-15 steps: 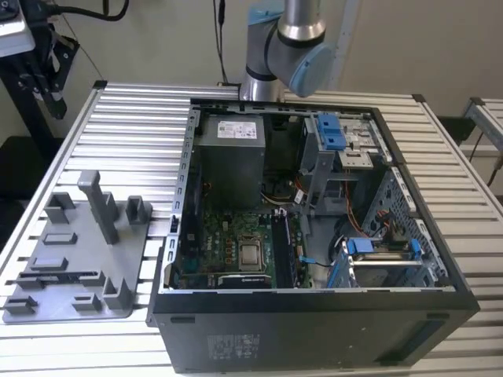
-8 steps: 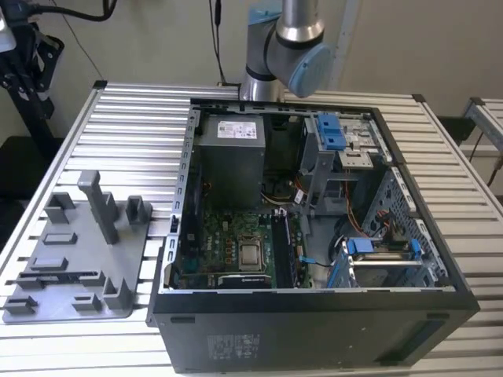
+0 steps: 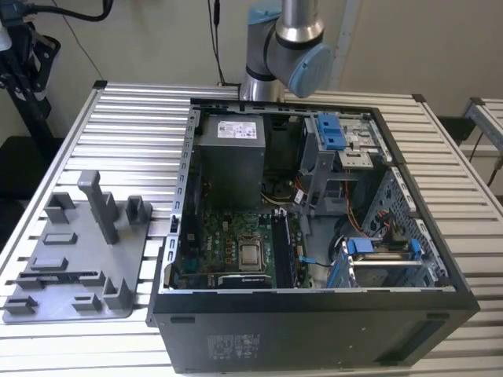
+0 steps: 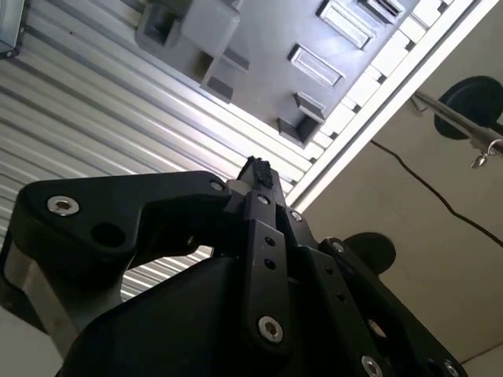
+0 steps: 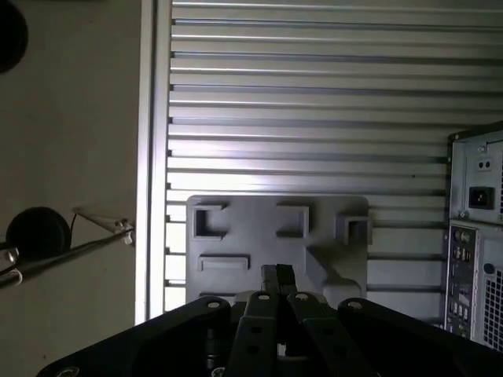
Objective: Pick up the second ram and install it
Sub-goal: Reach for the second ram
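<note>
In both wrist views my gripper (image 5: 277, 275) (image 4: 258, 170) hangs high above the slatted table, over the grey fixture plate (image 5: 275, 228) (image 4: 259, 47). Its two dark fingers stand pressed together and I see nothing between them. In the exterior view the plate (image 3: 71, 267) lies on that view's left, and a thin dark strip (image 3: 59, 276) sits in its long front slot; it looks like the second ram, though I cannot be sure. The open computer case (image 3: 314, 236) holds the motherboard (image 3: 236, 243), with its long memory slots (image 3: 284, 250) beside the processor socket.
The arm's grey-and-blue joint (image 3: 287, 47) rises behind the case. Upright blocks (image 3: 102, 208) stand on the fixture plate. The case's rear panel (image 5: 479, 236) shows at the first wrist view's edge. A dark stand (image 3: 27, 71) is beyond the table's corner.
</note>
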Controlling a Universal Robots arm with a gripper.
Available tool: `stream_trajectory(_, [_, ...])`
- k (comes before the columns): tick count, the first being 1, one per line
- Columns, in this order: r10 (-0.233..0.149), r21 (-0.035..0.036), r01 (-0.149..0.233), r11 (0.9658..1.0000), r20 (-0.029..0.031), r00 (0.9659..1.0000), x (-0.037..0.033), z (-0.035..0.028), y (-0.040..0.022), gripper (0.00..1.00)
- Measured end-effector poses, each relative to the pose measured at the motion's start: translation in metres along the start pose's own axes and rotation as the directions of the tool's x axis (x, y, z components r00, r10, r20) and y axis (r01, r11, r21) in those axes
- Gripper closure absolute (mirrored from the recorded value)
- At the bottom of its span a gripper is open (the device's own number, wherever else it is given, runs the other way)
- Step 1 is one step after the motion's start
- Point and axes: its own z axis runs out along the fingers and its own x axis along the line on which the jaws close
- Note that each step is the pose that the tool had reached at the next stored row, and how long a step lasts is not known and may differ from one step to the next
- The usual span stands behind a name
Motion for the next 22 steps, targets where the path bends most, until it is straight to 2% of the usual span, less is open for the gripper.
stream_trajectory(4, [0.0, 0.0001, 0.0, 1.0, -0.0003, 1.0, -0.0001, -0.0005, -0.0077, 0.89])
stream_trajectory(10, [0.0, 0.0001, 0.0, 1.0, -0.0004, 1.0, 0.0, -0.0015, -0.0227, 0.89])
stream_trajectory(22, [0.0, 0.0001, 0.0, 1.0, -0.0005, 1.0, 0.0003, -0.0038, -0.06, 0.89])
